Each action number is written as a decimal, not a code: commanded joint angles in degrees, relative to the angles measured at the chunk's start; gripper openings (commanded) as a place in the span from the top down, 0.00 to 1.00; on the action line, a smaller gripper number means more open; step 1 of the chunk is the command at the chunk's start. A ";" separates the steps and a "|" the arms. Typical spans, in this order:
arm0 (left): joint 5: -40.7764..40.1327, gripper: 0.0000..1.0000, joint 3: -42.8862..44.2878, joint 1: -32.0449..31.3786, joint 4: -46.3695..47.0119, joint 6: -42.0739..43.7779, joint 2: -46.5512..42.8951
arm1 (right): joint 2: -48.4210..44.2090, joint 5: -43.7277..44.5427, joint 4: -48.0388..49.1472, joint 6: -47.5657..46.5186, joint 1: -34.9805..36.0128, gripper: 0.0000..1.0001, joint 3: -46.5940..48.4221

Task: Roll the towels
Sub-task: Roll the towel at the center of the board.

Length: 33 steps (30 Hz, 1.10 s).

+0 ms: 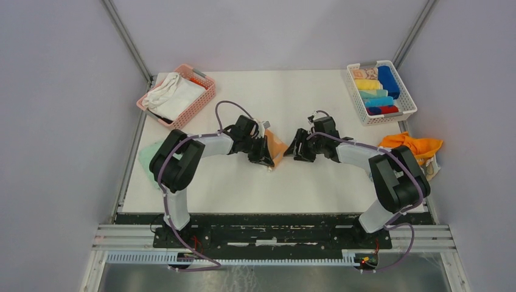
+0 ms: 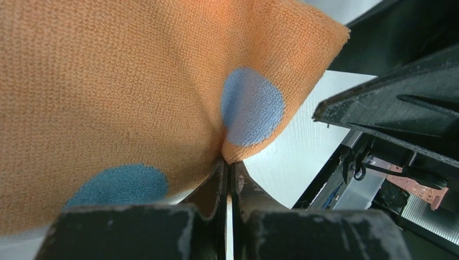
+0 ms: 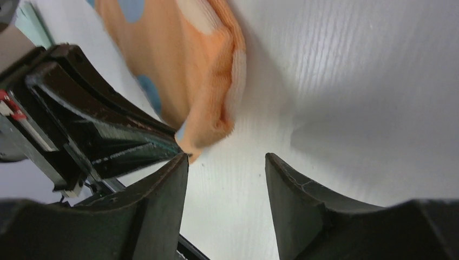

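We've got left hand [image 2: 228, 165] clenched on the orange towel [image 2: 124, 81]; right hand [image 3: 227, 179] open, empty, probably grabs its edge next.

I saw open counter [image 1: 286, 91] near and far; left hand [image 1: 266, 159] and right hand [image 1: 296, 151] crowded centre; pink basket [image 1: 205, 99], white basket [image 1: 406, 112] blocked far corners.

A dotted towel [image 2: 119, 81], orange with blue spots and white patches, on a white table [image 1: 292, 103], with a pink basket [image 1: 205, 98] holding a white cloth [image 1: 173, 94], a white basket [image 1: 406, 103] of yellow, teal, blue and red rolls [image 1: 374, 95], a plain orange towel [image 1: 417, 146] and a mint towel [image 1: 145, 159].
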 commanded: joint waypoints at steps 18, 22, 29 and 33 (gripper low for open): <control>-9.85 0.68 2.00 -4.93 -4.16 2.40 -4.46 | 7.26 8.85 -6.64 14.89 1.50 0.74 10.90; -21.00 0.54 1.87 -9.74 -6.21 5.30 -8.66 | 6.90 9.79 -12.21 15.15 1.50 0.93 13.11; -51.17 0.38 0.45 -23.85 -4.02 12.99 -13.56 | 8.01 9.29 -20.12 16.86 1.40 1.00 16.85; -63.09 0.35 -0.80 -29.26 -0.12 17.77 -13.02 | 8.48 8.35 -21.68 17.72 1.28 1.00 17.74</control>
